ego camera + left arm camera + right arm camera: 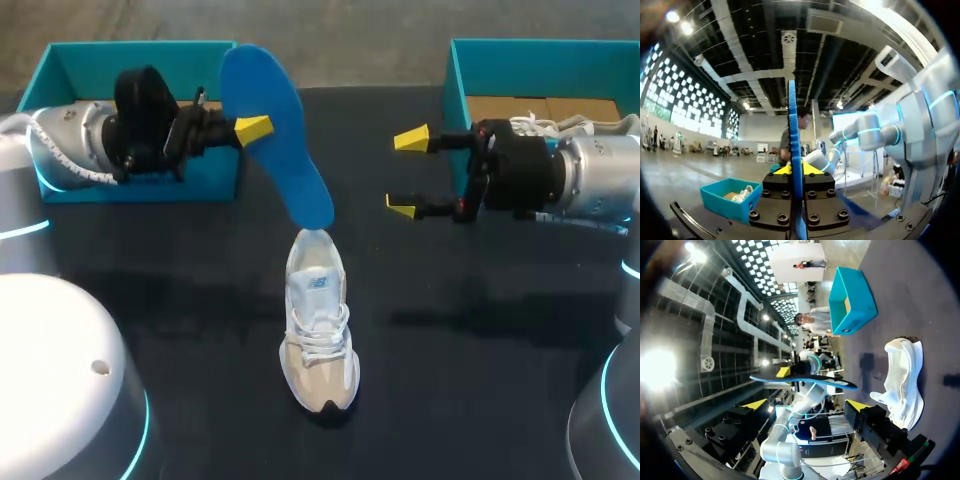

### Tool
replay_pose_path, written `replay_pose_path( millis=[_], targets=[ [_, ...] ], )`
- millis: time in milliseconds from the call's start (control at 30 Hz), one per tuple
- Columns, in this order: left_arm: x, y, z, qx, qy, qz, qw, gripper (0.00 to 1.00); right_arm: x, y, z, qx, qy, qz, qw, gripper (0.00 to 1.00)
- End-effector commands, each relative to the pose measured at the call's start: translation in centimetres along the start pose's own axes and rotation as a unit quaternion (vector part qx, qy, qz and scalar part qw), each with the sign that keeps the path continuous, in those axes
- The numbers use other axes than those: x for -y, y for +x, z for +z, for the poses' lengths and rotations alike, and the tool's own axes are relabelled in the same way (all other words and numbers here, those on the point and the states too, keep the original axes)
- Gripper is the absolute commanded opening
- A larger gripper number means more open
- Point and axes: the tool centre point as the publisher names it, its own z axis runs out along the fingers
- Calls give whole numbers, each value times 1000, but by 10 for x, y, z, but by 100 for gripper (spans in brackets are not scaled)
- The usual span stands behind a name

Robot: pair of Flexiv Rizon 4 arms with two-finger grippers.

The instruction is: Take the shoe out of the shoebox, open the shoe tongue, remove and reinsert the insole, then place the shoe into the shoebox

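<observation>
Blue insole (pixel 275 130) pinched between left jaws, tip near shoe (pixel 318 330).

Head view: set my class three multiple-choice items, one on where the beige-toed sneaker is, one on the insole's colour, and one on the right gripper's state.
1. Where is the beige-toed sneaker?
A in a shoebox
B standing on the table
C held in a gripper

2. What colour is the insole?
A blue
B white
C yellow

3. The right gripper is:
A shut on the insole
B shut on a lace
C open, holding nothing

Answers:
1 B, it stands on the dark table.
2 A, it is blue all along, clamped in the left gripper.
3 C, its yellow tips stand apart with nothing between them.
</observation>
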Motion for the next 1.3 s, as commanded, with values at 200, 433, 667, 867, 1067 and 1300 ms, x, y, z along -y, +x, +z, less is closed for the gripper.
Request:
replay_pose_path(
  millis=[200,433,667,867,1067,1300],
  targets=[
    [9,-2,2,115,18,-310,943,0,0,-1,2,1,0,0,1000,100],
    [8,-7,1,132,22,-416,899,0,0,-1,2,1,0,0,1000,100],
    [6,-18,-2,144,28,-506,850,0,0,-1,2,1,0,0,1000,100],
    [5,-24,-5,135,24,-528,838,0,0,-1,2,1,0,0,1000,100],
    [-1,-32,-10,143,19,-543,828,0,0,-1,2,1,0,0,1000,100],
    [-3,-44,-20,149,31,-554,819,0,0,-1,2,1,0,0,1000,100]
  ],
)
